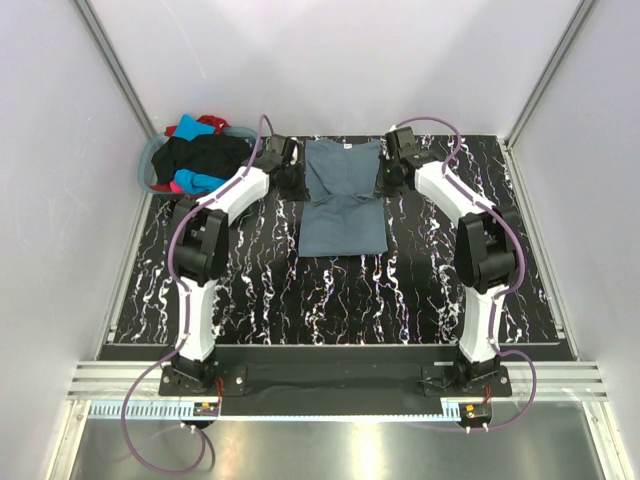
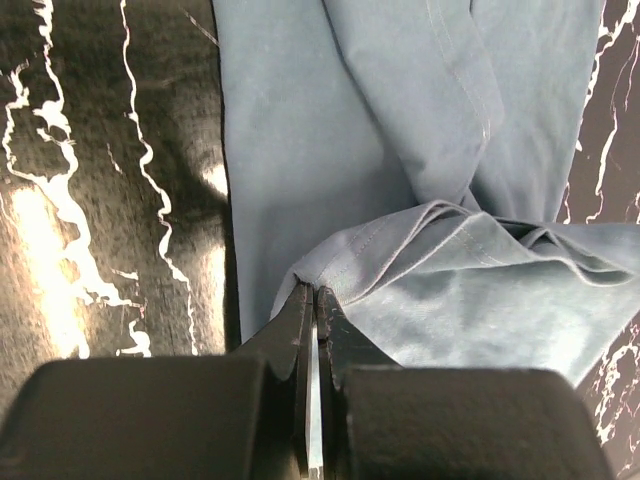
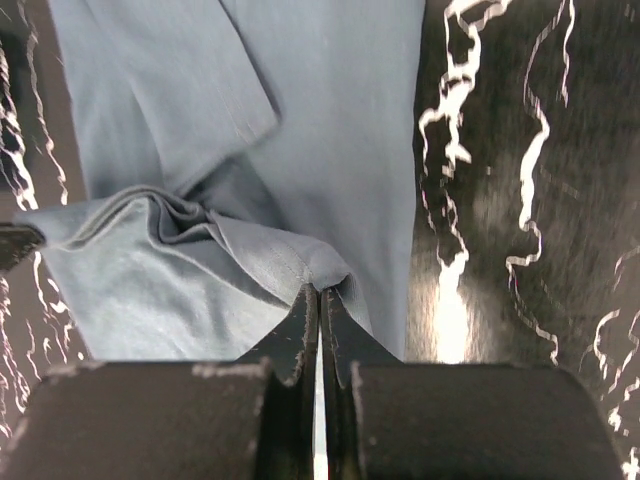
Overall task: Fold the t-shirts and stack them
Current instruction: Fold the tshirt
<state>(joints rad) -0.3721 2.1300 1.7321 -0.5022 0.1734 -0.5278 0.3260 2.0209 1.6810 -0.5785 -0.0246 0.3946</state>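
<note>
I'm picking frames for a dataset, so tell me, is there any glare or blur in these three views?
Top view: sharp, evenly lit. Left wrist: glare patch on the table, left hand dark and soft up close, shirt crisp. Right wrist: glare streak on the table, its marbling smeared toward the right edge.

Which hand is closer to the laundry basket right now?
Left. The left hand pinches the shirt at its basket-side edge, to the right of the basket. The right hand pinches the opposite edge, with the whole shirt between it and the basket.
</note>
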